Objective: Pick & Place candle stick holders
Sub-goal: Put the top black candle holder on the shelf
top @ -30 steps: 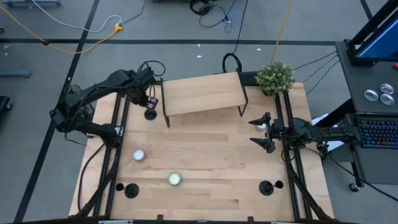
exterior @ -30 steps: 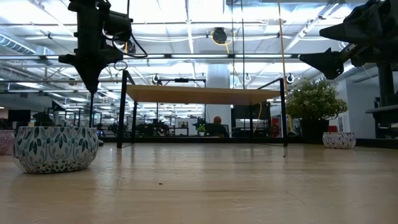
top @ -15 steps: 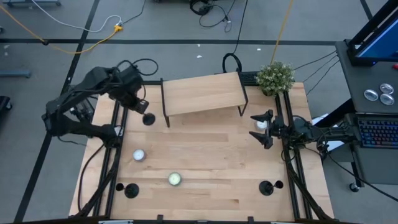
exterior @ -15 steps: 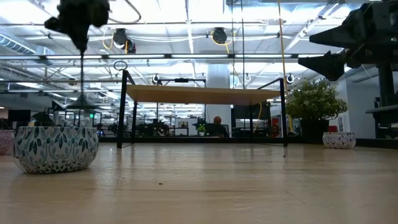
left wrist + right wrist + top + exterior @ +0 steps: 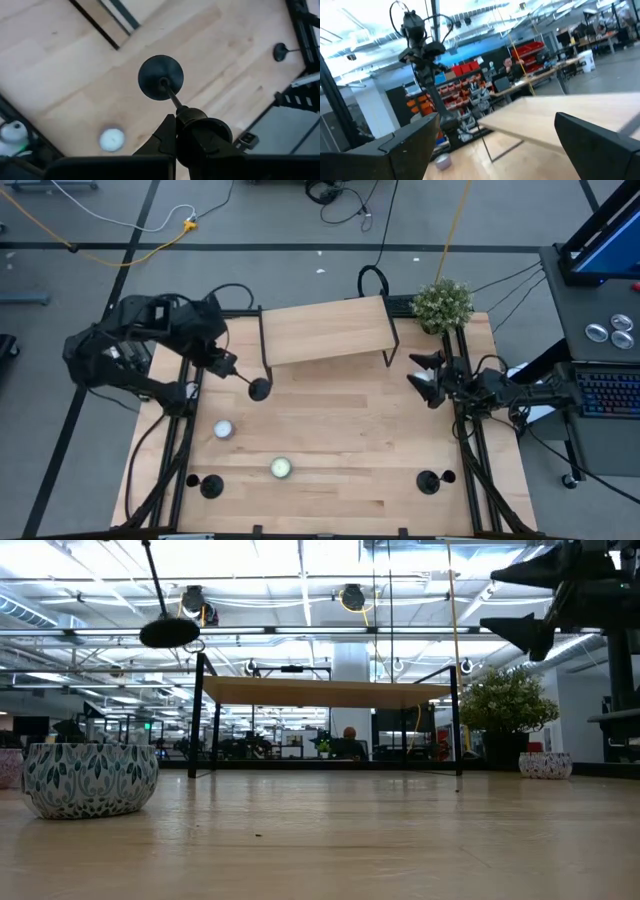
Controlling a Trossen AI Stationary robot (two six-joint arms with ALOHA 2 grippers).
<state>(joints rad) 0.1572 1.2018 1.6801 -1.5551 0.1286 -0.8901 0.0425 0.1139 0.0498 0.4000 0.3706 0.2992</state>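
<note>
Left hand [image 5: 222,360] grips a candle stick holder [image 5: 258,388] tilted, base outward.

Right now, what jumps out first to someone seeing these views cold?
The left pincer, shut on the cup wall of a small black candle stick holder, carries it tilted in the air just in front of the low wooden shelf on black wire legs. The right pincer waits open above the table's right edge. Two more black holders stand near the front corners.
</note>
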